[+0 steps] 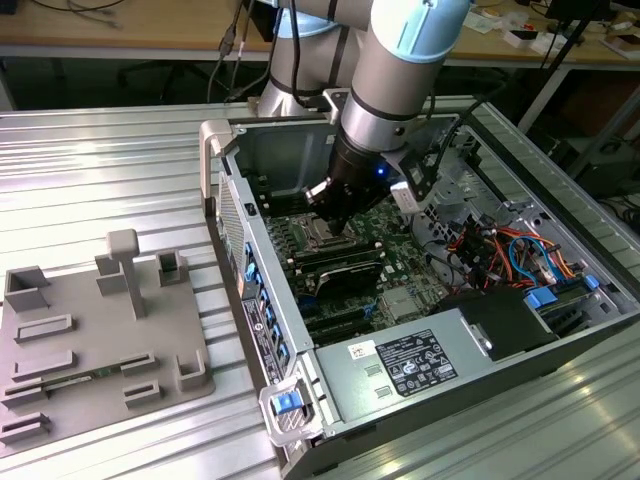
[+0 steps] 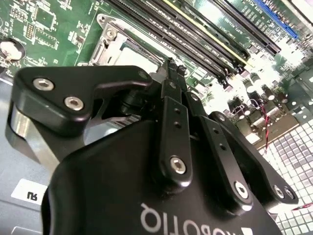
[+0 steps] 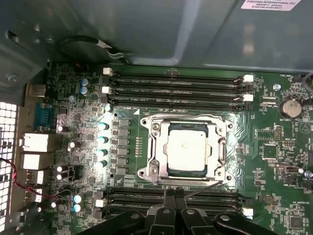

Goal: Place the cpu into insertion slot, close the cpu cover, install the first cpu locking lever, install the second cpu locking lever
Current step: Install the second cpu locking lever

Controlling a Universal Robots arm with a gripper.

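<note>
Where the cpu (image 3: 188, 151) sits: flat in the insertion slot (image 3: 145, 147), silver-grey top up, near the middle of the green motherboard (image 3: 274, 161) in the first wrist view.
Cpu cover: the thin silver frame (image 3: 188, 123) lies down around the chip, whose top shows through the central window.
Thin metal rod: a wire-like rod (image 3: 203, 188) runs aslant along the socket edge nearest the claw; I cannot tell whether it is latched.
Gripper: the black claw (image 3: 173, 193) hangs just beside that socket edge with its two fingertips pressed together. Nothing is pinched between them. The second wrist view shows the tips (image 2: 171, 66) meeting above the socket corner, and the exterior view shows the claw (image 1: 335, 215) low inside the case.
Memory slots: long black rows (image 3: 173, 90) flank the socket on two sides, with white clips at their ends.
Writing: a white printed label (image 3: 274, 4) is stuck to the case wall and another (image 1: 415, 362) to the grey power supply box (image 1: 385, 385). White lettering runs across the claw body (image 2: 195, 220), and small white print dots the board.
Container: the open computer case (image 1: 250, 300) lies on its side and holds the board, the power supply box and a tangle of orange and blue cables (image 1: 500, 245).
Surroundings: the case rests on a ribbed metal table (image 1: 90, 170). A grey moulded fixture tray (image 1: 100, 330) stands at the exterior view's left, well apart from the socket.
</note>
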